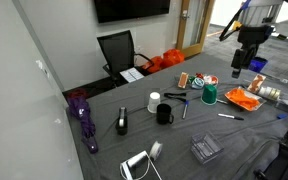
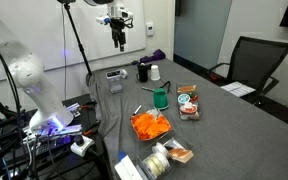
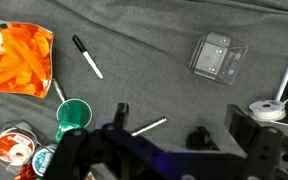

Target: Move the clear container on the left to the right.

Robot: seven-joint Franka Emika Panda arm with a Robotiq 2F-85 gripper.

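Observation:
The clear container (image 1: 206, 149) is a small squarish see-through box lying on the grey table near its front edge. It shows in both exterior views (image 2: 115, 75) and at the upper right of the wrist view (image 3: 217, 56). My gripper (image 1: 246, 55) hangs high above the table, well apart from the container, and also appears in an exterior view (image 2: 119, 40). In the wrist view its fingers (image 3: 177, 108) are spread wide with nothing between them. Cloth, a pen and other objects lie below.
A black mug (image 1: 165, 114) and a white cup (image 1: 154, 102) stand mid-table. A green cup (image 3: 74, 115), an orange tray (image 3: 19, 58), a marker (image 3: 87, 56) and snack tubs (image 2: 188, 100) lie nearby. A flat white device with a cable (image 1: 136, 165) sits near the container.

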